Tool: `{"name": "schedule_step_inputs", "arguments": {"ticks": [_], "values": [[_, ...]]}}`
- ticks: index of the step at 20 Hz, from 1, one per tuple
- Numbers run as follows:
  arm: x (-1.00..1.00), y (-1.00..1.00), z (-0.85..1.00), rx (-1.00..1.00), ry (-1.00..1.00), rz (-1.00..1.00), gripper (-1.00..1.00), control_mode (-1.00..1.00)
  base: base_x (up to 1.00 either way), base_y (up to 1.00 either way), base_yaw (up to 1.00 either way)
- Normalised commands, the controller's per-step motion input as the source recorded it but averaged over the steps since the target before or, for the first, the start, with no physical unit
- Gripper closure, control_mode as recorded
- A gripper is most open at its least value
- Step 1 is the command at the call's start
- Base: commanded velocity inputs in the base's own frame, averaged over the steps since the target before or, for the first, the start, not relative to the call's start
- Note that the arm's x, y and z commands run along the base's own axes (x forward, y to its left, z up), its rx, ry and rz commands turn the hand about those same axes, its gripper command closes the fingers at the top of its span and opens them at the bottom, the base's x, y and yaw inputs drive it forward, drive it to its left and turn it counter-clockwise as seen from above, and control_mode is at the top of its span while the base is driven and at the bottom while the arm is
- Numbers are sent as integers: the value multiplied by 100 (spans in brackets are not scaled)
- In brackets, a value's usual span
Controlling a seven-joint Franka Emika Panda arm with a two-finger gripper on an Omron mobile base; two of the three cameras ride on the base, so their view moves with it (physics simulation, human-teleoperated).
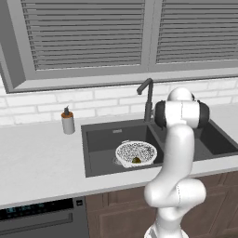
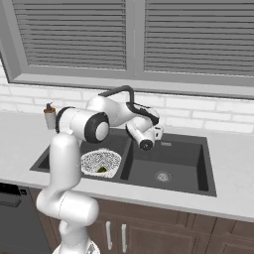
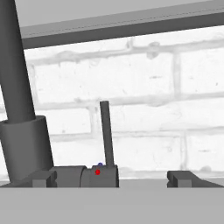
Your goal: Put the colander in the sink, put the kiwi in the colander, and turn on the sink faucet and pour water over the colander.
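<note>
The white perforated colander [image 1: 135,152] [image 2: 100,161] sits in the left basin of the dark grey sink [image 1: 100,139] [image 2: 184,158]. The olive-brown kiwi [image 1: 136,160] [image 2: 102,170] lies inside it near the front rim. Behind the basin divider rises the sink faucet [image 1: 148,100] [image 2: 119,91] [image 3: 17,87]. My gripper [image 2: 158,133] [image 3: 113,178] is open, low at the faucet's base on its right side. In the hand view the thin handle lever [image 3: 105,131] stands upright between my fingertips [image 3: 183,177], with a red and a blue dot on its hub. No water runs.
A small grey soap dispenser [image 1: 68,122] [image 2: 49,115] stands on the counter left of the sink. A white brick wall and a window with blinds [image 1: 83,32] close off the back. My own arm hides part of the right basin in the left base view.
</note>
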Motion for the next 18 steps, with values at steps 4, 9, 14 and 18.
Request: {"name": "schedule_step_inputs", "arguments": {"ticks": [4, 9, 14, 18], "values": [[24, 0, 0, 0, -1, 0, -100, -100, 0, 0, 0], [23, 1, 0, 0, 0, 0, -100, -100, 0, 0, 0], [30, 0, 0, 0, 0, 0, -100, -100, 0, 0, 0], [24, 0, 0, 0, 0, 0, -100, -100, 0, 0, 0]]}}
